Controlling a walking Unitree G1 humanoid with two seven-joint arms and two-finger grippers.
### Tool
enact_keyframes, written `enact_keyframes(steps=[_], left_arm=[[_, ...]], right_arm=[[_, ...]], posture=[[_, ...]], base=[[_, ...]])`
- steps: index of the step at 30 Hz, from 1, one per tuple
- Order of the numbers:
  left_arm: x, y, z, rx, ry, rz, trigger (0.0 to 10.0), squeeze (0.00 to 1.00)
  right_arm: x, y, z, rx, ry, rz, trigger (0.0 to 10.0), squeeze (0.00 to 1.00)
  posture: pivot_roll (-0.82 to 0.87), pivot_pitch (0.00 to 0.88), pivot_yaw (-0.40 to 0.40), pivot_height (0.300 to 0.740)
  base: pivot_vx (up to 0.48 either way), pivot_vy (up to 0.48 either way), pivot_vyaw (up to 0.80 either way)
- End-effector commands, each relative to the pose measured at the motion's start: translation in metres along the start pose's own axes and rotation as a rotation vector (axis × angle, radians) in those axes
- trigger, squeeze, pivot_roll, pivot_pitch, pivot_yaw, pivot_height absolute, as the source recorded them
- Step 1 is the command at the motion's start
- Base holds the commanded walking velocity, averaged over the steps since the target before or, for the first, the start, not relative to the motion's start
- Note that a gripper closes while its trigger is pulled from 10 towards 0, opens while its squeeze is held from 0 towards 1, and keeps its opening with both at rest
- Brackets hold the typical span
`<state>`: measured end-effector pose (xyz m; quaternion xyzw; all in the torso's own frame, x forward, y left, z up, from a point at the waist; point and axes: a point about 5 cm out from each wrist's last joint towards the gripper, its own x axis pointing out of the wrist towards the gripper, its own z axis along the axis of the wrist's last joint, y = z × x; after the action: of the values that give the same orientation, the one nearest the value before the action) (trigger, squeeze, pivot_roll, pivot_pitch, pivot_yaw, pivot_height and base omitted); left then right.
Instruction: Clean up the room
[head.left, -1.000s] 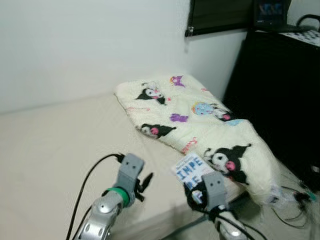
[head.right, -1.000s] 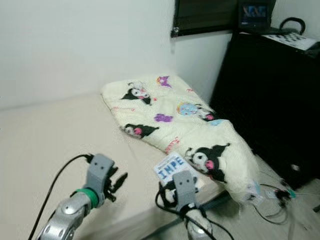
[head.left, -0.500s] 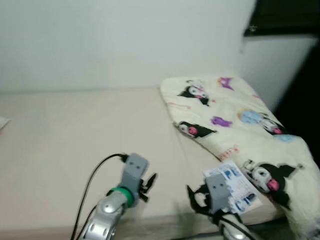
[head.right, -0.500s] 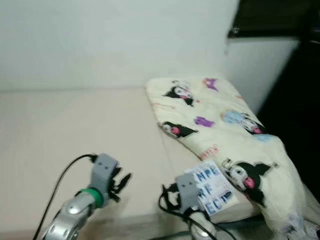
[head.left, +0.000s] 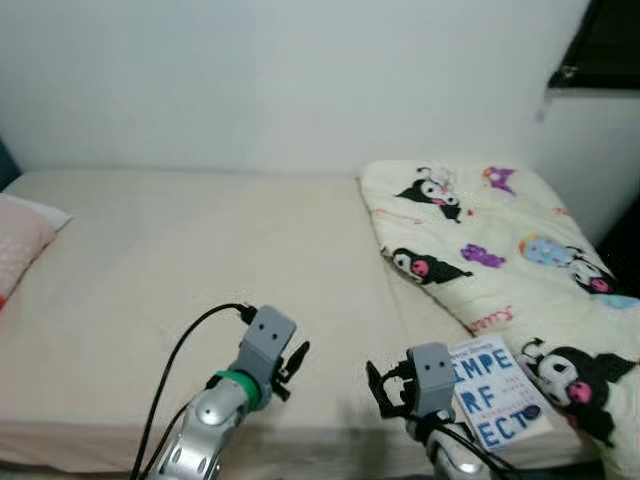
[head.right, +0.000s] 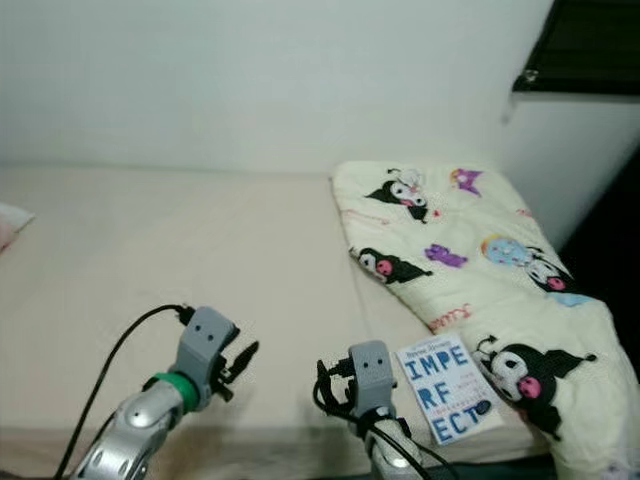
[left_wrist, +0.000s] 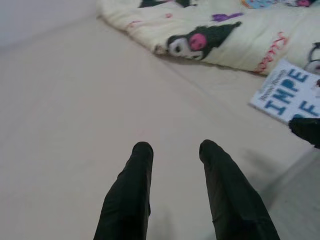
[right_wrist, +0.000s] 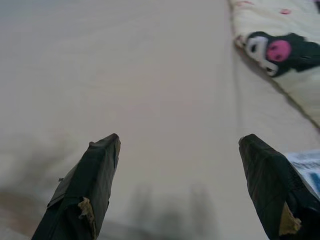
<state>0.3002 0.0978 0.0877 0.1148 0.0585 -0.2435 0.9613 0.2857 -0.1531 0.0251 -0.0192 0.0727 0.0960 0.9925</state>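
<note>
Book (head.left: 493, 393): lies flat on the bed (head.left: 150, 280), at its near edge, touching the blanket (head.left: 500, 240).
Right gripper (right_wrist: 180, 187): fingers spread wide, empty, just beside the book toward the pillow (head.left: 20, 250).
Left gripper (left_wrist: 172, 150): fingers slightly parted, empty, farther from the book.
Risk: a push could slide the book off the bed edge; the soft blanket hem may snag a finger.
Room: bare sheet on the book's pillow side gives free approach; the blanket crowds the other side.
</note>
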Motion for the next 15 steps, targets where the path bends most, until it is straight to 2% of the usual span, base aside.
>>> enact_keyframes(steps=[1,15], left_arm=[[0.0007,-0.0058,-0.0018,0.006,0.005,-0.024,10.0,0.00],[0.0008,-0.0036,-0.0042,0.007,0.008,-0.013,10.0,0.00]], right_arm=[[-0.0026,-0.0022,-0.0027,0.006,0.010,-0.006,10.0,0.00],[-0.0031,0.0001,-0.0031,0.009,0.009,0.002,10.0,0.00]], posture=[[-0.13,0.067,0.055,0.740],[-0.13,0.071,0.057,0.740]], base=[[0.292,-0.375,0.00],[0.327,-0.323,0.00]])
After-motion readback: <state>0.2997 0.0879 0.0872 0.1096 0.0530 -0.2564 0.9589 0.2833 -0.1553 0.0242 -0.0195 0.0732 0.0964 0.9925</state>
